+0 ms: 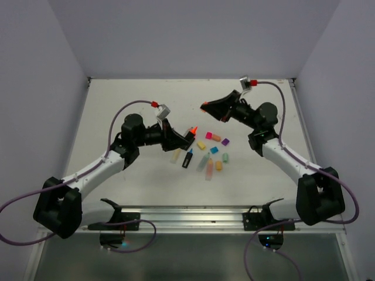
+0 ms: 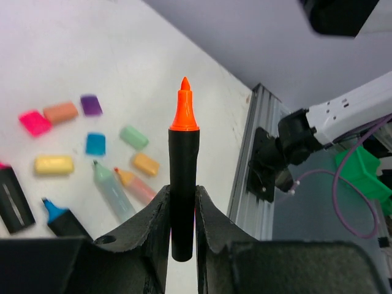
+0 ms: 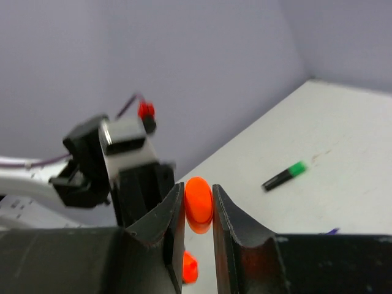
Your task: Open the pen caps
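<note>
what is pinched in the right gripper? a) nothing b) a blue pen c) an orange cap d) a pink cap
C: the right gripper is shut on the orange cap, while the left gripper holds the uncapped orange pen.

- Left wrist view, left edge: black pen [image 2: 13, 199], cut off by the frame.
- Lower left: blue-tipped pen [image 2: 56, 212], barrel hidden behind the left gripper [image 2: 182, 191].
- Centre: mint pen [image 2: 112, 190] and peach pen [image 2: 136, 185], rear ends running behind the same gripper.
- Top right: dark shape [image 2: 346, 15], cut by the upper edge; we cannot identify it.
- Right wrist view, centre: orange cap [image 3: 198, 205], flanks covered by the right gripper [image 3: 197, 188].
- Below it: orange-tipped pen [image 3: 190, 267], only a blurred tip showing.
- Right of centre: green-ended pen [image 3: 283, 176], blurred.
</note>
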`<state>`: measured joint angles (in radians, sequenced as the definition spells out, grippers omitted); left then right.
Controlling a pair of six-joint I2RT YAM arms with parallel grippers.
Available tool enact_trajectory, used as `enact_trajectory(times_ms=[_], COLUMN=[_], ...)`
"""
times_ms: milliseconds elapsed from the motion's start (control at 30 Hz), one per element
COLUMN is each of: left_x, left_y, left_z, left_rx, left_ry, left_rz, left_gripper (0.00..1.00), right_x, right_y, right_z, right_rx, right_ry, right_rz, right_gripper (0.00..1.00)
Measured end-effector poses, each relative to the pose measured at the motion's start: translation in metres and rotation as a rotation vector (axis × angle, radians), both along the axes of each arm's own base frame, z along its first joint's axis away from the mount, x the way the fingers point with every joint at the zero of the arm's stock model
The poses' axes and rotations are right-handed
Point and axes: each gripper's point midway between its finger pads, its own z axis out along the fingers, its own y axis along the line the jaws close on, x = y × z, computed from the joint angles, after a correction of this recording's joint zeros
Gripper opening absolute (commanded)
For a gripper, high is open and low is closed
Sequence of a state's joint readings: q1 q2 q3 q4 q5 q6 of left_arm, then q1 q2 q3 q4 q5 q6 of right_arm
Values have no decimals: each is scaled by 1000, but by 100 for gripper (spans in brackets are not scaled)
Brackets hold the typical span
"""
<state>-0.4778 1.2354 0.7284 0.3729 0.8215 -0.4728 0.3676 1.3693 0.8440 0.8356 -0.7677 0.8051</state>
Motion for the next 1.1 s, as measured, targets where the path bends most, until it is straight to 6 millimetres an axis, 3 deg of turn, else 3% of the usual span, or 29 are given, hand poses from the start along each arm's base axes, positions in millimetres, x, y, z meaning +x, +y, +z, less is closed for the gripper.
enact_trajectory(times_ms=[100,233,333,500,600,767,900,1100], left_x=[-14,-22,-23,-21,-16,9,33,52], left_y=[4,7,7,9,12,24,45,79], left_z=[-35,-56,-56,-61,-68,-80,-96,-125], left_rx=[53,86,87,105,132,216,306,441], left_ry=[123,208,211,230,244,244,253,284], left_rz=[-20,-33,-34,-12,30,194,383,597], left_gripper=[0,0,0,0,0,0,0,0], right_x=[24,19,16,21,28,46,58,64], right_y=[-33,-47,-48,-51,-51,-62,-81,-113], right_z=[40,79,87,80,64,15,-40,-120], right_rx=[59,113,123,100,50,-108,-289,-546], right_ry=[-110,-224,-251,-233,-188,-43,114,331], right_rz=[-156,-216,-219,-233,-251,-358,-473,-596], right_gripper=[0,0,0,0,0,0,0,0])
